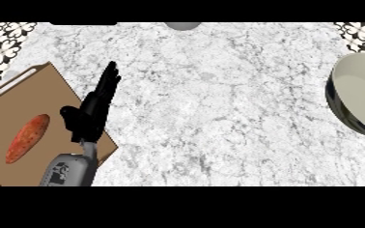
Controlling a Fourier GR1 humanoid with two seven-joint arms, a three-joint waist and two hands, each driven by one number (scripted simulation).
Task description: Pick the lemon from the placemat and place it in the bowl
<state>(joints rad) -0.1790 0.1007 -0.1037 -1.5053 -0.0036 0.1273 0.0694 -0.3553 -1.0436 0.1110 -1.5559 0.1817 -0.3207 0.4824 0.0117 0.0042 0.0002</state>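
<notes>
Left hand (91,107) spread, fingers straight, nothing in it, over right edge of brown placemat (35,101).
Head view: I see my L forearm coming up from lower edge at left, hand pointing up-right onto marble counter (214,106). Reddish-orange oval obj (27,138) lies on placemat, just left of hand, not touching; doesn't look like a lemon to me, can't tell what it is. Bowl (347,94) sits at far right edge, partly cut off, well apart from hand. R hand not visible.
</notes>
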